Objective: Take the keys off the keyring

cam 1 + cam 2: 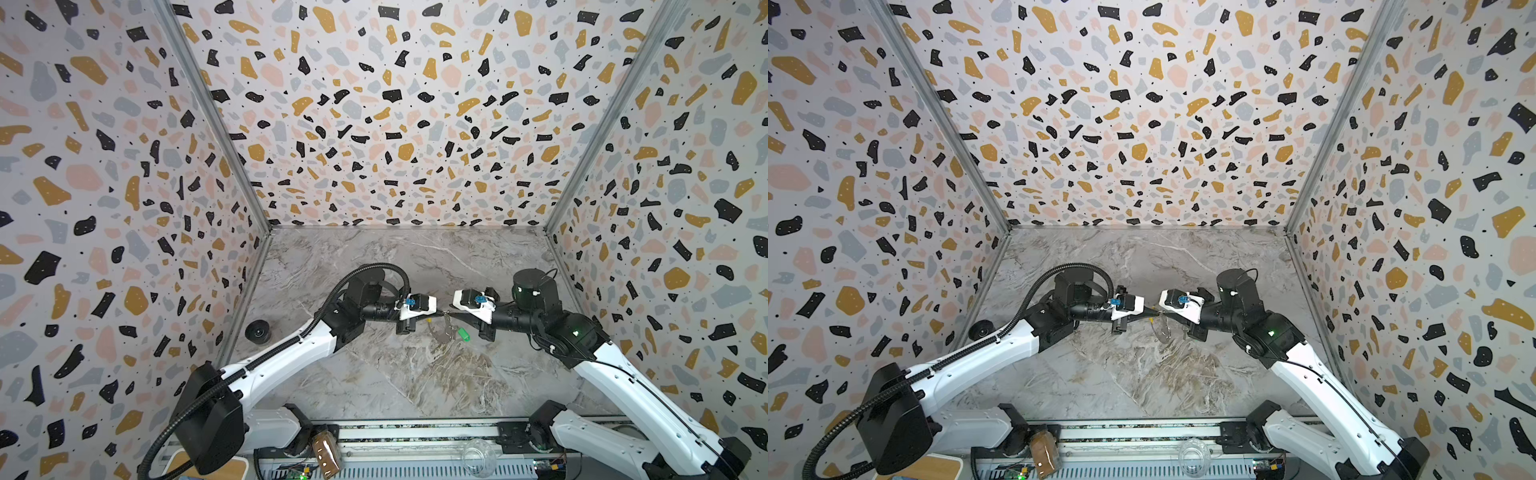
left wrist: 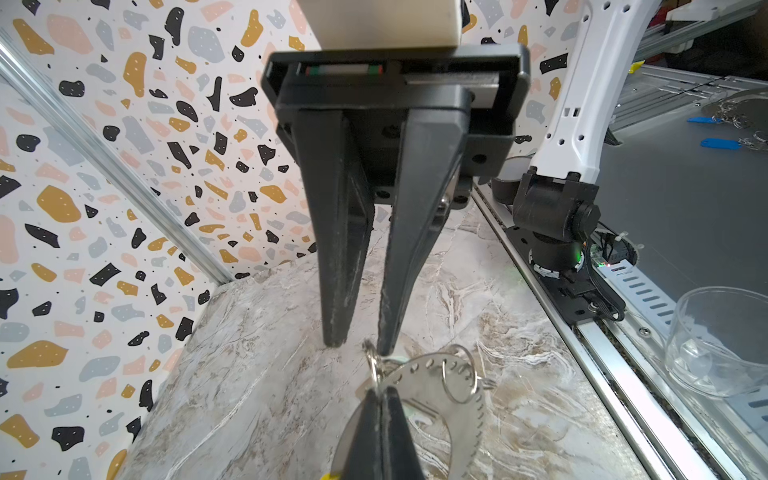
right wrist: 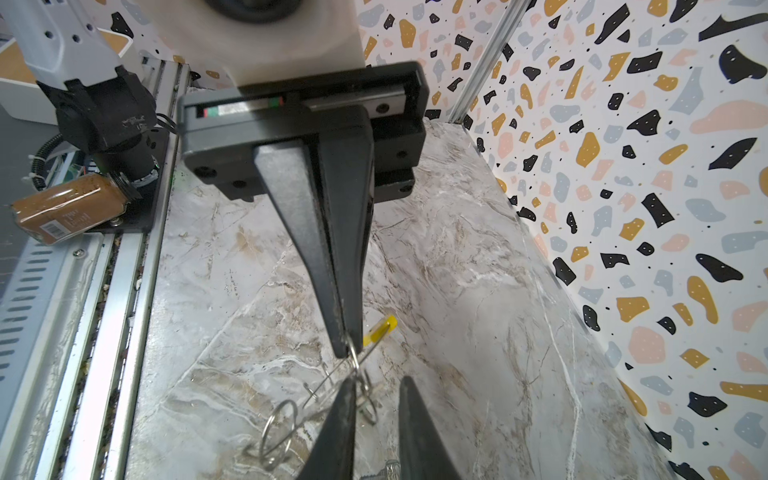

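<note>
The keyring point(image 2: 471, 401), a flat grey hoop with holes along its rim, hangs above the marble floor between both arms. My left gripper point(image 2: 380, 390) is shut on its rim, close to the yellow sleeve point(image 3: 380, 328). My right gripper point(image 3: 379, 380) faces it tip to tip, open by a narrow gap. A small split ring point(image 3: 368, 399) lies against one of its fingers point(image 3: 345, 415). Another split ring point(image 2: 459, 376) hangs through the hoop. A green key tag point(image 1: 462, 333) dangles beside the right gripper point(image 1: 449, 312). A pale mint tag point(image 2: 397, 360) peeks from behind the hoop. The metal keys are hard to make out.
A dark tape roll point(image 1: 257, 331) lies by the left wall. A brown spice jar point(image 1: 326, 453) and a clear glass bowl point(image 1: 478, 457) sit on the front rail point(image 1: 415, 432). Patterned walls close in the marble floor point(image 1: 395, 374) on three sides.
</note>
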